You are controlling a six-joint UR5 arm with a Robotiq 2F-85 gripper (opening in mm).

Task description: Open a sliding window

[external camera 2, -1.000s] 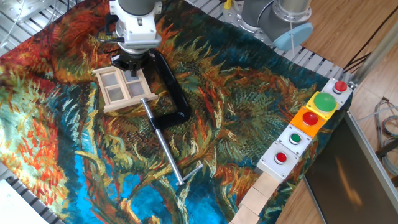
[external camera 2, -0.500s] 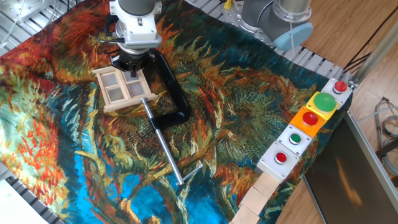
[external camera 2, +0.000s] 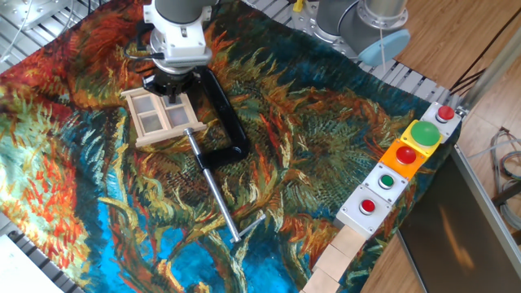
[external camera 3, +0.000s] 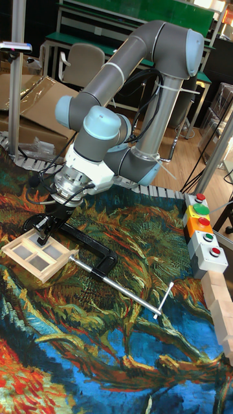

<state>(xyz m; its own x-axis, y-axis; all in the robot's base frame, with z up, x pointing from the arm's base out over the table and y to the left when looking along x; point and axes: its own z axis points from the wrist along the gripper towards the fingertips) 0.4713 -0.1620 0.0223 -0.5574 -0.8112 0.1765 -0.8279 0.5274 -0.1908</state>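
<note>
Nearest the camera: the metal rod (external camera 2: pixel 220 199) of a black C-clamp (external camera 2: pixel 228 122) runs toward the cloth's near edge. Behind it, near the cloth's far left corner, the sliding window (external camera 2: pixel 163 115) lies flat, long axis roughly across the clamp's arm. Gripper (external camera 2: pixel 171 84) hangs over the window's far edge; the window extends nearward from it. Gripper commanded shut; cannot tell whether it touches the frame. Tall fixed view shows the arm's reach and the gripper (external camera 3: pixel 53 228) low beside the window (external camera 3: pixel 35 251); fixed view hides that height.
</note>
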